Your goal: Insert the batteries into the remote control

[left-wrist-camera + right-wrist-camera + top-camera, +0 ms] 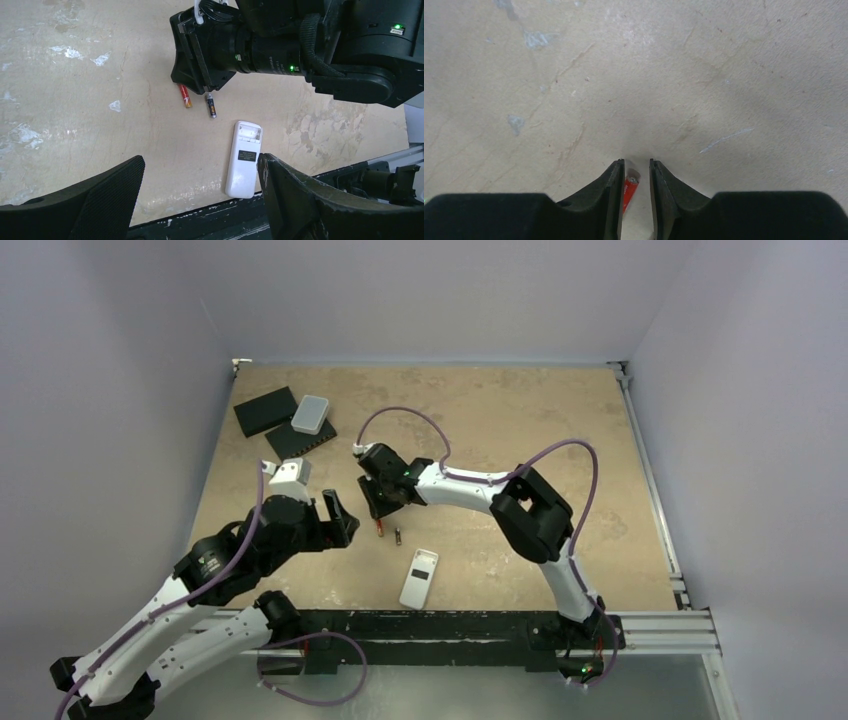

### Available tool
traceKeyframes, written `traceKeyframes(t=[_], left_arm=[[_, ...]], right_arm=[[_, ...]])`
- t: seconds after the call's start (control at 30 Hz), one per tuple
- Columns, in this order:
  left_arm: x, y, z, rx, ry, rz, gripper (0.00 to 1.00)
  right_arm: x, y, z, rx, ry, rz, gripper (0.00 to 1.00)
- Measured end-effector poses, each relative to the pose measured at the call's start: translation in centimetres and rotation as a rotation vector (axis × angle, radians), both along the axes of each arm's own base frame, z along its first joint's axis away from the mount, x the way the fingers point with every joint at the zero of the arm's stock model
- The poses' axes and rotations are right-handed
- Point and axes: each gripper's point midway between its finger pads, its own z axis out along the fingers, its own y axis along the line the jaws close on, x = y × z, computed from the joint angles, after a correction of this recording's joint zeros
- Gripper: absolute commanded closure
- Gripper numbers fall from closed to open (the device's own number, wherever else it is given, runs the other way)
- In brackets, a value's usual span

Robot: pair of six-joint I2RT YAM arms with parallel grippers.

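Remote control [242, 160] lies back-up on the tabletop [75, 125], bay open and empty, so nothing is loaded. Red battery [629, 186] sits between my right jaws, which are barely parted and, I judge, not yet gripping; dark battery [212, 106] lies just beside. My left jaws gape, empty.

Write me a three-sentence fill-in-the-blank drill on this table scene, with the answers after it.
The small reddish-orange cylinder battery lies between the fingers of the ___ gripper.
The left gripper is open and holds ___.
Of the two batteries, the small dark grey cylinder battery lies ___ to the white rectangular remote control.
Missing words: right; nothing; closer.
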Motion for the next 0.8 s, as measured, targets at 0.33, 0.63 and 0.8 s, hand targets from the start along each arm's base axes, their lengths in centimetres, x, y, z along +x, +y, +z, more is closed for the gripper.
traceKeyframes(t=[0.33, 0.63, 0.8], left_arm=[[0.2, 0.3, 0.1, 0.003, -0.012, 0.015, 0.15], [0.2, 0.4, 0.2, 0.005, -0.014, 0.02, 0.15], [0.2, 0.4, 0.2, 0.006, -0.014, 0.021, 0.15]], right_arm=[[-0.1, -0.5, -0.8, -0.049, -0.03, 0.032, 0.68], [-0.5, -0.9, -0.9, -0.062, -0.053, 0.049, 0.69], [-1.2, -2.0, -0.9, -0.082, -0.052, 0.054, 0.7]])
